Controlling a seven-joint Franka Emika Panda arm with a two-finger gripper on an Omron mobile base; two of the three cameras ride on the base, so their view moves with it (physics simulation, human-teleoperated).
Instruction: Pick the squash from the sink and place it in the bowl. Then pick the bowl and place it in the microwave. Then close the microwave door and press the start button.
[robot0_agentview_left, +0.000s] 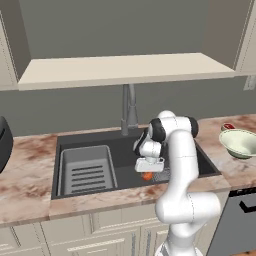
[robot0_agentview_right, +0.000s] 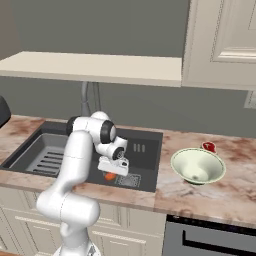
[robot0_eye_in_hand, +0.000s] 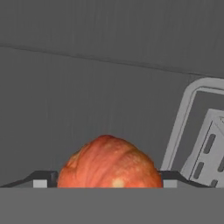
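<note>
The marbled counter (robot0_agentview_left: 30, 175) runs wall to wall beneath a pale shelf (robot0_agentview_left: 125, 70), and the sink (robot0_agentview_left: 75, 142) is sunk into its middle, its tall faucet (robot0_agentview_left: 129, 107) rising at the back edge. A grey slotted rack (robot0_agentview_left: 87, 172) fills the sink's left part. I reach down into the right part, near the front edge, beside the square drain grate (robot0_agentview_right: 129, 180). On the counter to the right of the sink, well apart from me, sits the bowl (robot0_agentview_right: 197, 167), upright, a small red thing (robot0_agentview_right: 209, 146) just behind it. My gripper (robot0_eye_in_hand: 107, 181) stands spread, a fingertip (robot0_eye_in_hand: 41, 180) on each side of the squash (robot0_eye_in_hand: 109, 164); whether the pads touch it I cannot tell. The squash lies on the sink floor, just beside the grate.
</note>
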